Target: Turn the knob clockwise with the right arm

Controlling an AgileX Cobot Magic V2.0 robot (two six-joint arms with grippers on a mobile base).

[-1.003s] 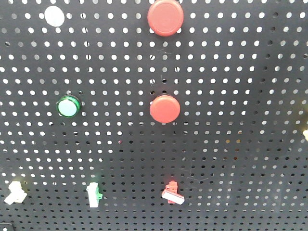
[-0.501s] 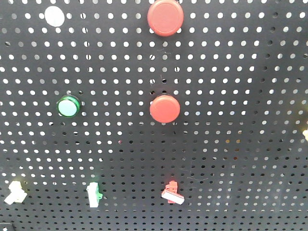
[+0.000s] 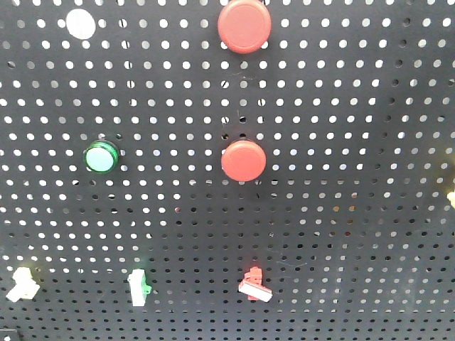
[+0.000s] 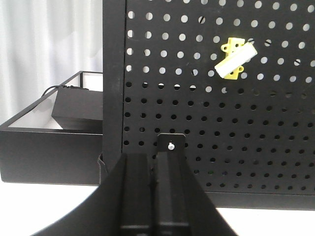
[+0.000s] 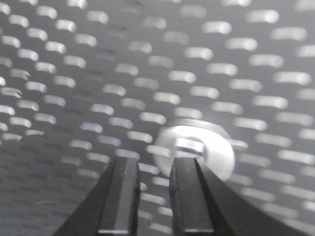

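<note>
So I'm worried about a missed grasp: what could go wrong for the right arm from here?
1. The round pale knob sits right of the right pincer's narrow gap, so closing now may miss it.
2. The knob looks wider than that gap; pushing in could jam a finger against the dark perforated board.

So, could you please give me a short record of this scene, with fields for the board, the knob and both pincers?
Board: black perforated pegboard, upright
Right pincer: narrow gap between fingers, nothing gripped
Knob: round pale knob, blurred, just beyond the right pincer's tips
Left pincer: fingers together, empty, facing the board's lower part
Other fittings: upper round red button; lower round red button; round green-lit button; yellow toggle switch
</note>
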